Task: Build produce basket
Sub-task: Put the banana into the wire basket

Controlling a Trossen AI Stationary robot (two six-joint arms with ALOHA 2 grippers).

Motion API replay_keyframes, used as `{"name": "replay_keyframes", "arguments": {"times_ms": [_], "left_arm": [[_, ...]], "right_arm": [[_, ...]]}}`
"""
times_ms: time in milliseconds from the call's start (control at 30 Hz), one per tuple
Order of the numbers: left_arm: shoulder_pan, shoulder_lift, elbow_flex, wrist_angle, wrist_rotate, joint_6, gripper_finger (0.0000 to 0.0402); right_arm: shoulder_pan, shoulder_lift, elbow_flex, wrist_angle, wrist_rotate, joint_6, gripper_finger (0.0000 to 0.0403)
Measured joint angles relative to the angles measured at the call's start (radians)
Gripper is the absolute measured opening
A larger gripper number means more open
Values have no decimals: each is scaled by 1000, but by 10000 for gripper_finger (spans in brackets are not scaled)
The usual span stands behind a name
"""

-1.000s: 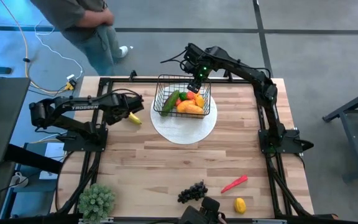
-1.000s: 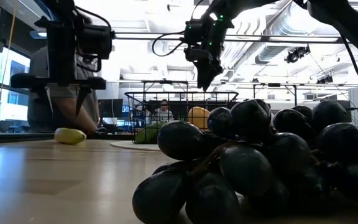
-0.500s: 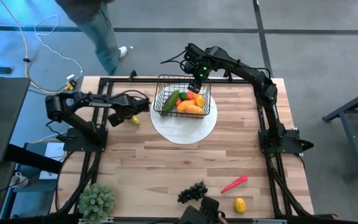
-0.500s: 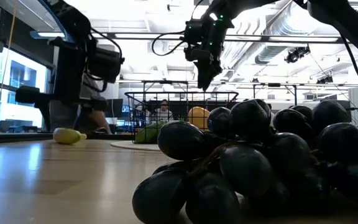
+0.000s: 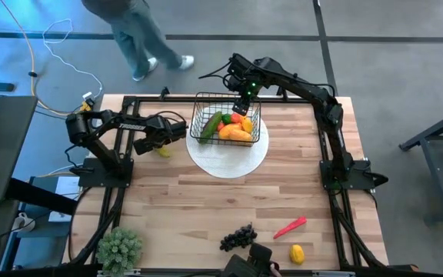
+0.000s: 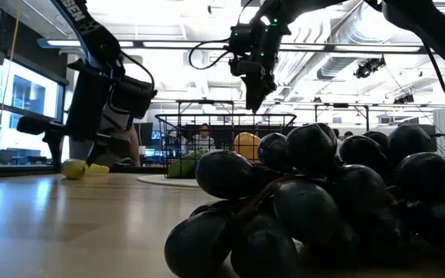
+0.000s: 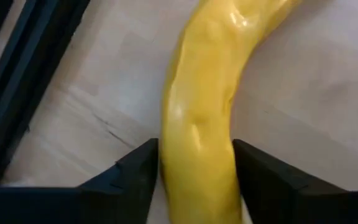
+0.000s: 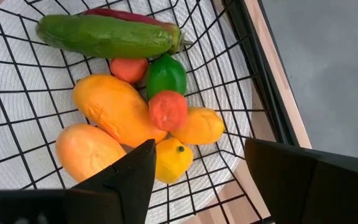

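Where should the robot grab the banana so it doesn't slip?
Probably across its thick middle, coming down from above. The banana lies flat on the table, and the left gripper already has a finger on each side there, its curved ends sticking out.

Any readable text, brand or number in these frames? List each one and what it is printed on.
Left arm: white lettering along the link in the high view, reading "TROSSEN".
Left arm in the low view: a few white characters at its upper end, the end of "TROSSEN", cut off.
Basket, produce and plate: no text.
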State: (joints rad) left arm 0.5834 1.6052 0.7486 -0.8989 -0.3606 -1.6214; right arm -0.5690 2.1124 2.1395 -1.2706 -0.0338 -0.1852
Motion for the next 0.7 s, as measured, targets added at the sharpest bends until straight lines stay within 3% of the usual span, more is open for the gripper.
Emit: {"name": "replay_keyframes", "arguments": {"times_ms": [200, 700], "left_arm": [[2, 4, 0, -3, -19, 121, 113], [62, -120, 0, -24, -17, 381, 113]], "right_arm": [[0, 0, 0, -22, 0, 21, 227], [0, -90, 1, -31, 34, 189, 227]]}}
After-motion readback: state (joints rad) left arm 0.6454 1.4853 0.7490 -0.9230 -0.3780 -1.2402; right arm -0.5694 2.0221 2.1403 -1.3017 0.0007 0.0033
